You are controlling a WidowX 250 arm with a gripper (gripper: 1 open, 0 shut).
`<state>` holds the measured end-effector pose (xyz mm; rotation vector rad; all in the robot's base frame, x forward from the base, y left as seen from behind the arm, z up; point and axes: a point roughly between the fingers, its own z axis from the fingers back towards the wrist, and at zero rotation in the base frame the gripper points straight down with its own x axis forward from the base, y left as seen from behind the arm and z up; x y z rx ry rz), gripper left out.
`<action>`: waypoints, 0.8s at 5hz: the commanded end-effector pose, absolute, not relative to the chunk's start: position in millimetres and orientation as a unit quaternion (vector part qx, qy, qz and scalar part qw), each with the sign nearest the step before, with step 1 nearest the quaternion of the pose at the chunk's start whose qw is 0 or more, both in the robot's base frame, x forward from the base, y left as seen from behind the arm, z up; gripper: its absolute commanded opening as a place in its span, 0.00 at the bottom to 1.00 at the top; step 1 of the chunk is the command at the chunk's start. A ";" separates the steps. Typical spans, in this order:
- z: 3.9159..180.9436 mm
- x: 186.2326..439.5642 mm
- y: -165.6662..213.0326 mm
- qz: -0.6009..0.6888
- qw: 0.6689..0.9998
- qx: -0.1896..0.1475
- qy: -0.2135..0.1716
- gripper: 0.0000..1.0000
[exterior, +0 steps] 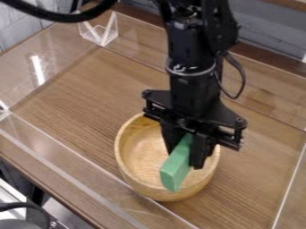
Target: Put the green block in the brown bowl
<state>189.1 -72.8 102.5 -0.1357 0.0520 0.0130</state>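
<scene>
The green block (177, 168) hangs tilted inside the brown bowl (129, 148), its lower end near the bowl's front wall. My gripper (191, 143) points straight down over the bowl's right half and is shut on the block's upper end. The black fingers (203, 148) hide the top of the block. I cannot tell whether the block's lower end touches the bowl.
The bowl sits on a wood-grain table (84, 98) ringed by a low clear plastic wall (48, 148). A clear plastic stand (99, 32) is at the back left. Black cables (54, 9) run across the top left corner.
</scene>
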 end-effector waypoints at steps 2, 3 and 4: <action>105.5 193.9 -70.2 0.012 0.997 -0.074 0.015 0.00; 104.5 194.4 -69.5 0.013 0.997 -0.075 0.015 0.00; 103.6 194.9 -68.8 0.014 0.997 -0.076 0.016 0.00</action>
